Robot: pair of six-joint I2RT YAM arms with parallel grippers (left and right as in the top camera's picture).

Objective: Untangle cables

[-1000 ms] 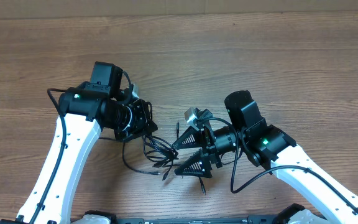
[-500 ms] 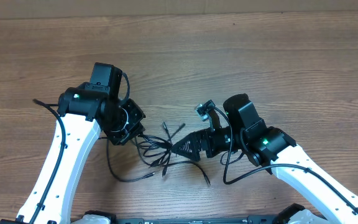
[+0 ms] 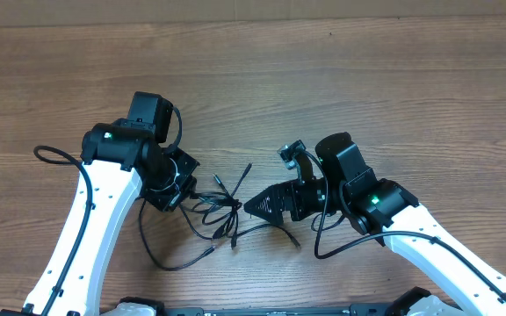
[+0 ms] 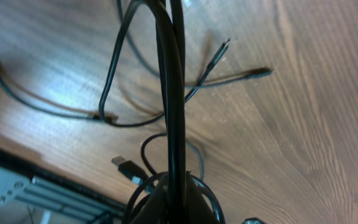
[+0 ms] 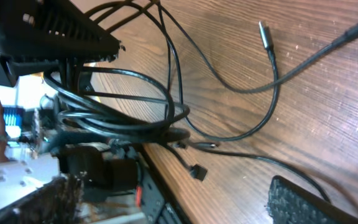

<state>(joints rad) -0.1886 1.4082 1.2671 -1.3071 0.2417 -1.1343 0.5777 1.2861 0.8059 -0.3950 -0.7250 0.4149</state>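
Note:
The cables (image 3: 220, 211) are thin black cords knotted together above the wooden table between the two arms. Loose plug ends (image 3: 248, 166) stick out of the knot, and one long strand (image 3: 152, 254) loops toward the front left. My left gripper (image 3: 183, 189) is shut on a bundle of the cables (image 4: 176, 93), which runs straight out from its fingertips (image 4: 197, 202). My right gripper (image 3: 253, 208) is turned on its side just right of the knot. Its jaws stand wide apart and empty in the right wrist view, with the cables (image 5: 135, 124) ahead of the fingers (image 5: 306, 202).
The table's front edge with dark equipment (image 5: 104, 174) lies in front of the knot. A thicker black wire (image 3: 341, 250) hangs from the right arm. The left arm's white link (image 3: 86, 237) crosses the front left corner.
The left gripper has pulled the cables leftward, and the long strand has swung out to the front left. The right gripper rolled onto its side and stayed by the knot.

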